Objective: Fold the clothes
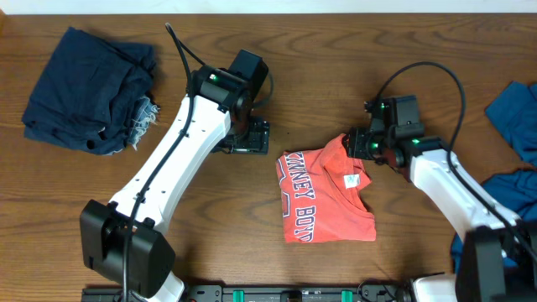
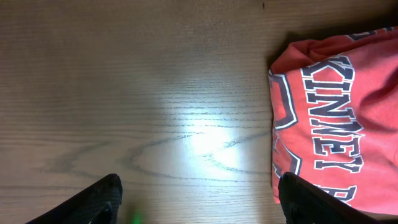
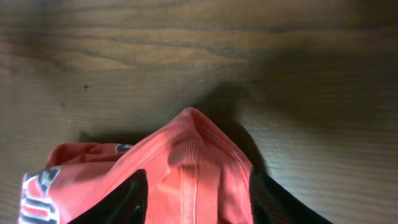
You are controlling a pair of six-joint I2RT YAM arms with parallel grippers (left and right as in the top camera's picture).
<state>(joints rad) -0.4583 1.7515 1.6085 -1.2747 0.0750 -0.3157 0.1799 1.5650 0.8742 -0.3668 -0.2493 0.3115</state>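
- Two arms reach in over the wooden table [image 1: 277, 50], one from each near corner.
- The coral-red T-shirt [image 1: 327, 201] lies folded into a rough rectangle a little right of the table's middle. Dark-edged white lettering runs down its left side, and the white neck label [image 1: 354, 179] shows toward its far right corner.
- The left gripper [image 1: 246, 138] hovers over bare wood just left of the shirt. Its fingers [image 2: 90, 202] are spread wide with nothing between them.
- The right gripper [image 1: 361, 144] sits at the shirt's far right corner. In the right wrist view its fingers [image 3: 134, 202] stand apart, and a raised ridge of red cloth fills the gap between them. No tight pinch shows.
- A heap of dark blue denim [image 1: 88, 88] rests in the far left corner, well apart from the shirt.
- Blue cloth [image 1: 513, 113] lies at the right edge, with more of it beside the right arm.
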